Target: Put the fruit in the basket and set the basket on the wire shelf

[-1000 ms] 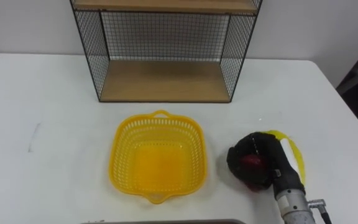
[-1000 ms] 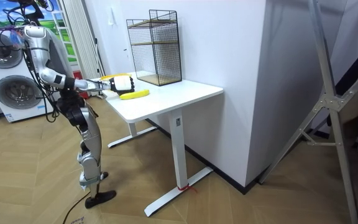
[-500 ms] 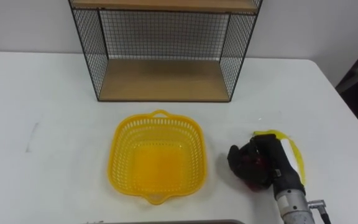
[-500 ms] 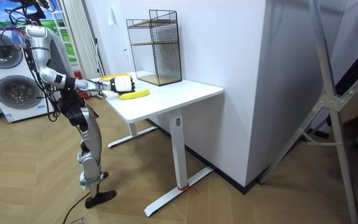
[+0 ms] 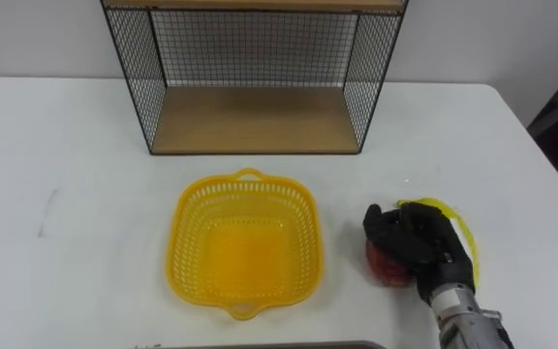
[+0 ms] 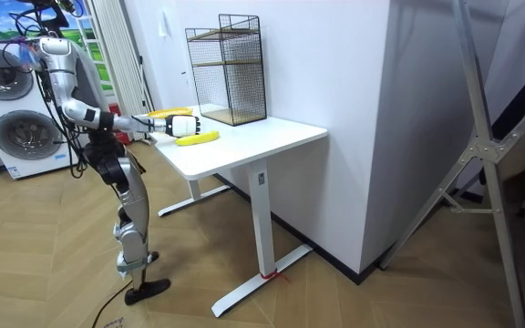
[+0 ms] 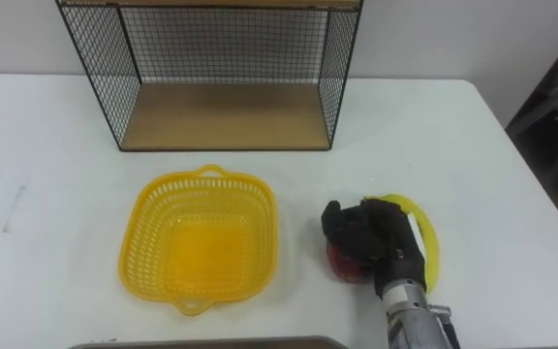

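Since the earlier frame the right hand (image 5: pixel 413 240) has been shifted slightly toward 1 o'clock, and its fingers are now curled round the red fruit (image 5: pixel 384 268), beside the banana (image 5: pixel 460 231). The basket (image 5: pixel 243 254), at 9 o'clock, is empty, so lifting is judged next.

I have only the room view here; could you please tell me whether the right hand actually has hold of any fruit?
Observer: Yes, the right hand is curled round a red fruit, to the right of the basket.
Operator: Thank you. Is anything in the basket yet?
Observer: No, the basket holds no fruit; its bottom is bare.
Operator: And how does the banana lie relative to the hand?
Observer: The banana curves round the far right side of the hand, away from the basket.
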You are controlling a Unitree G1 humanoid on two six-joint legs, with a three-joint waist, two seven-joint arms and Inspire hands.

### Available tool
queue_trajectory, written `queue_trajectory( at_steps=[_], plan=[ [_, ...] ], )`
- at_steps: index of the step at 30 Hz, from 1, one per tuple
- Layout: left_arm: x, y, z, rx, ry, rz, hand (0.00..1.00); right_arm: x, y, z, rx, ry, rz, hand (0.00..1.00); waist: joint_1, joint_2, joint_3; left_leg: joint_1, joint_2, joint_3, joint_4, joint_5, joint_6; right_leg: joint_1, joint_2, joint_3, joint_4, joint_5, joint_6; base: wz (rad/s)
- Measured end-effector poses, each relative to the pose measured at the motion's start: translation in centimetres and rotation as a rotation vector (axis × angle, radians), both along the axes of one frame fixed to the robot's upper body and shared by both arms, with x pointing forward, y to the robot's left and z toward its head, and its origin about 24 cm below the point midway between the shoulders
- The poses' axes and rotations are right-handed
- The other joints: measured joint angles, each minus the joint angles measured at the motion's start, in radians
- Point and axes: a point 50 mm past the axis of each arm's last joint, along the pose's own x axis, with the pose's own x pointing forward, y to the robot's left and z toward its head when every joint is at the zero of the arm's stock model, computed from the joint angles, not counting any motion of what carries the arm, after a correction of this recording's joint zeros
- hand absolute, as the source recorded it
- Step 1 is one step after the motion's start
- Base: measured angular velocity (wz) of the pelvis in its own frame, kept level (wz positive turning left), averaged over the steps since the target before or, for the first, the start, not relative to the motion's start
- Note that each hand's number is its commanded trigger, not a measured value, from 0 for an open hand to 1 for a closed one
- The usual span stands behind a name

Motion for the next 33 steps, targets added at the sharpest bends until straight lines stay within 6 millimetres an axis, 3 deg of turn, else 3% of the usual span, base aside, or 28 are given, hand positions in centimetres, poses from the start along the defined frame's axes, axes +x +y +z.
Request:
queue_trajectory(
  at_steps=[6, 13, 17, 20, 23, 33],
  plan=[
    [-0.4, -0.5, -0.2, -0.012, 0.01, 0.008, 0.0, 0.5, 0.0, 0.8, 0.236, -0.049, -0.045, 1.0, 0.006, 0.019, 0.005, 0.001, 0.0, 0.004, 0.004, 0.0, 0.0, -0.002, 0.0, 0.001, 0.0, 0.0, 0.0, 0.0],
    [-0.6, -1.4, -0.5, -0.032, 0.023, 0.025, 0.0, 1.3, 0.6, 2.7, 0.362, -0.135, -0.024, 1.0, 0.031, 0.041, -0.0031, 0.0, 0.0, 0.011, 0.002, 0.001, 0.001, -0.01, 0.0, 0.004, 0.006, 0.0, 0.0, -0.02],
    [-0.7, -1.5, -0.5, -0.038, 0.026, 0.024, 0.0, 2.0, 1.0, 3.9, 0.354, -0.186, 0.009, 1.0, 0.044, 0.035, -0.0003, -0.006, 0.002, 0.02, 0.012, 0.001, 0.001, -0.023, 0.0, 0.009, 0.016, 0.0, 0.0, -0.06],
    [-0.7, -1.5, -0.5, -0.038, 0.026, 0.023, 0.0, 2.7, 1.3, 4.5, 0.334, -0.222, 0.045, 1.0, 0.049, 0.011, -0.0061, -0.017, 0.002, 0.023, 0.017, 0.001, 0.001, -0.032, 0.0, 0.01, 0.018, 0.0, 0.0, -0.01],
    [-0.7, -1.4, -0.5, -0.037, 0.027, 0.022, 0.0, 2.9, 1.7, 5.4, 0.334, -0.26, 0.067, 1.0, 0.052, -0.003, -0.0059, -0.027, 0.002, 0.02, 0.016, 0.001, 0.001, -0.036, 0.0, 0.005, 0.018, 0.001, 0.0, 0.02],
    [-1.1, -1.5, -0.5, -0.049, 0.039, 0.01, 0.0, 3.8, 3.2, 9.0, 0.215, -0.426, 0.205, 1.0, 0.055, 0.004, -0.0045, -0.03, 0.003, 0.016, 0.015, 0.001, 0.001, -0.035, 0.0, -0.002, 0.016, 0.005, 0.0, 0.0]
  ],
)
